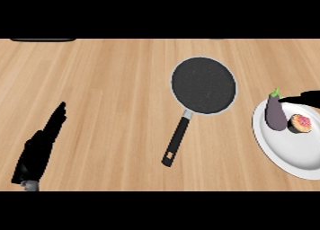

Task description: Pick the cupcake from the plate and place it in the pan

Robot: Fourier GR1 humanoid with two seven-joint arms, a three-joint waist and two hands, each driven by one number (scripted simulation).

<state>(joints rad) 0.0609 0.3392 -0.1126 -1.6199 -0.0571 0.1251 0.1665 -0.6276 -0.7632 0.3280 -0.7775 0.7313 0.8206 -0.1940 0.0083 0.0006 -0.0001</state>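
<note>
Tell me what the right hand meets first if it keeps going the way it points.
The black right hand reaches leftward over the white plate; first in that line is the dark purple eggplant, beside the pink-topped cupcake. Its height above them is unclear.

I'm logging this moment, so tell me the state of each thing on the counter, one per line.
cupcake: on the plate, lying on its side, not held.
eggplant: on the plate, beside the cupcake.
plate: on the counter, right of the pan.
pan: empty, handle pointing toward the robot.
left hand: open, resting at lower left.
right hand: over the plate, just above the cupcake, holding nothing visible.
</note>
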